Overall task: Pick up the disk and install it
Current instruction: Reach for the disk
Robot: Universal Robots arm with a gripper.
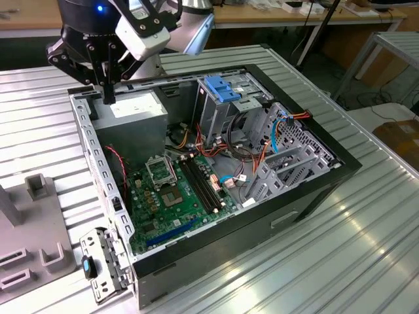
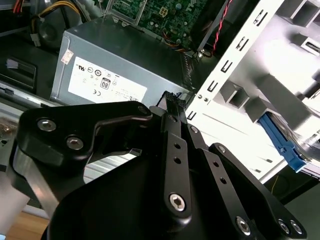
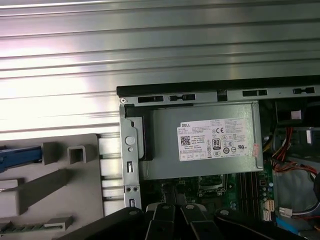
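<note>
Gripper [image 2: 172,101], seemingly pinched shut and empty, hovers above white-labelled power supply [image 2: 125,52].

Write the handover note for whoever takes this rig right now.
Gripper: fingers shut, holding nothing, hanging over the grey power supply at a corner of the open computer case.
Disk: not gripped; probably the blue-railed piece on the grey fixture beside the case, in the first wrist view.
Done: nothing that shows.
Left: pickup and install.
</note>
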